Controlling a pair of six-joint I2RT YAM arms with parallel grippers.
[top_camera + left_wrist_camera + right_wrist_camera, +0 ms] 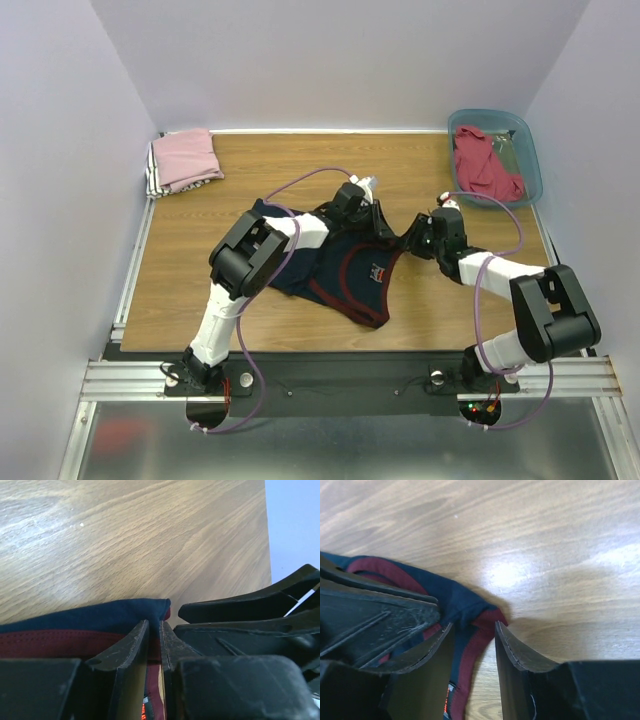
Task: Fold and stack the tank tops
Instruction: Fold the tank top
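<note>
A navy tank top (345, 275) with maroon trim lies crumpled at the table's middle. My left gripper (383, 222) is partly open around its maroon-edged shoulder part, and the cloth (100, 617) is between the two fingers (154, 625). Just to the right, my right gripper (412, 240) stands open around a strap of the same top (450, 592), with a gap left beside the right finger (473, 625). A folded pink tank top (185, 158) rests at the back left corner. A red one (485, 165) lies in the bin.
The teal plastic bin (532, 160) sits at the back right corner. A striped cloth (153, 178) shows under the pink top. The two grippers are nearly touching each other. Bare wood (190, 260) surrounds the navy top, with grey walls on three sides.
</note>
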